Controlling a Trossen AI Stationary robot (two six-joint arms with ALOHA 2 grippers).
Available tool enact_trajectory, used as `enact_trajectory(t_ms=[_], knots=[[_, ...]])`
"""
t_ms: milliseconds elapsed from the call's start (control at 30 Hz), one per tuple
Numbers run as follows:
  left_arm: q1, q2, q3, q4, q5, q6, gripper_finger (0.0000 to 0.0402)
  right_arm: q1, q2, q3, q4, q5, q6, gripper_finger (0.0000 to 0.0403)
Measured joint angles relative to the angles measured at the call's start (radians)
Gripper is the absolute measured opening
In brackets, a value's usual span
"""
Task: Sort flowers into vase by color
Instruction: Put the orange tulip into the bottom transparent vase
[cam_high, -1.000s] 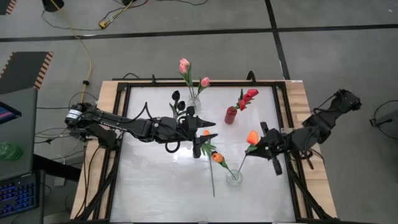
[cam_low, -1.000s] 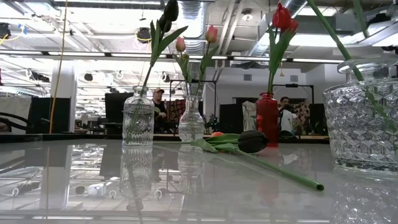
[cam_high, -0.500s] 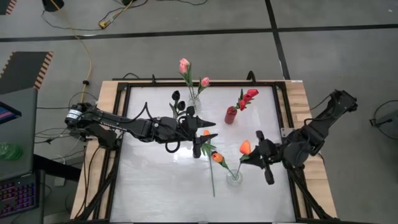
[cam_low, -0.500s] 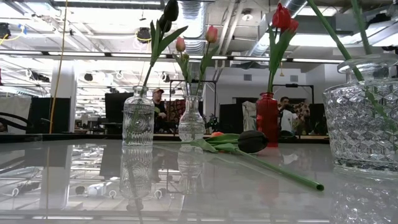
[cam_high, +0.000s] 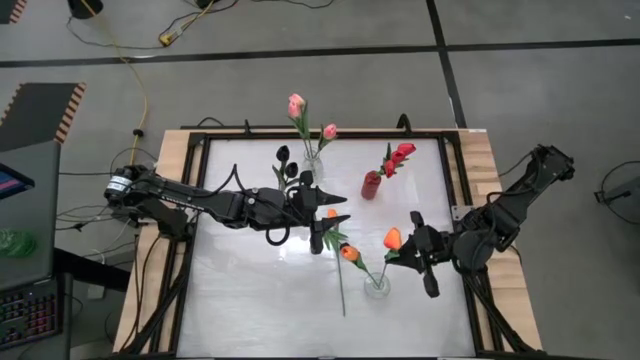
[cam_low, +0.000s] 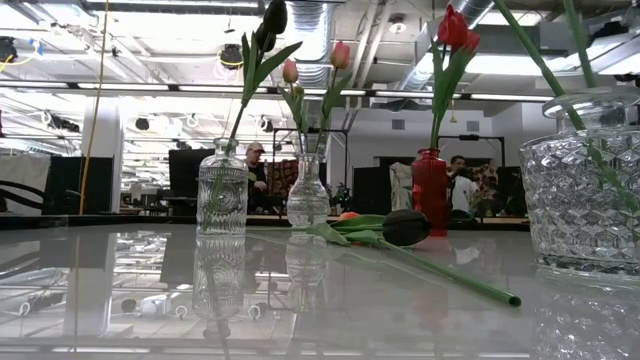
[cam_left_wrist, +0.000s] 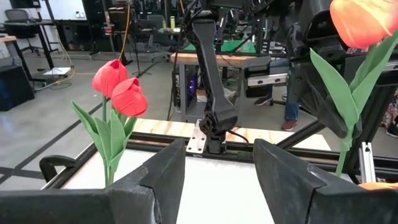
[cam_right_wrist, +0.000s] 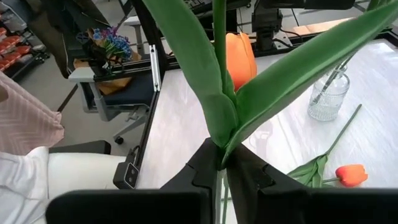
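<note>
Lowering an orange tulip (cam_high: 393, 238) into the clear vase (cam_high: 376, 286) at the near middle of the worktop (cam_high: 250, 300) appears to be the step in hand. The stem is seen pinched between the two fingers of the right tool (cam_right_wrist: 222, 167), and from above its lower end is seen reaching the vase mouth, where another orange tulip (cam_high: 349, 254) already leans. The left tool (cam_high: 335, 222) is held with its fingers apart over the middle of the worktop, nothing between them, above two loose flowers (cam_low: 385, 229) lying flat there, one dark-headed and one orange.

The pink tulips (cam_high: 297, 105), the black tulip (cam_high: 283, 154) and the red tulips (cam_high: 400, 153) are already stood in their own vases along the far side.

If the stem is let go while tilted, the top-heavy head could swing out and lever it from the vase. A sideways pull could also tip the light glass, or disturb the tulip already inside.
</note>
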Motion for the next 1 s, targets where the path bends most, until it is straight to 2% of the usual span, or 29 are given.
enact_trajectory(t_ms=[1000], knots=[[0.0, 0.0, 0.0, 0.0, 0.0, 0.0, 0.0178, 0.0, -0.001, 0.0, -0.017, -0.031, -0.001, 0.0062]])
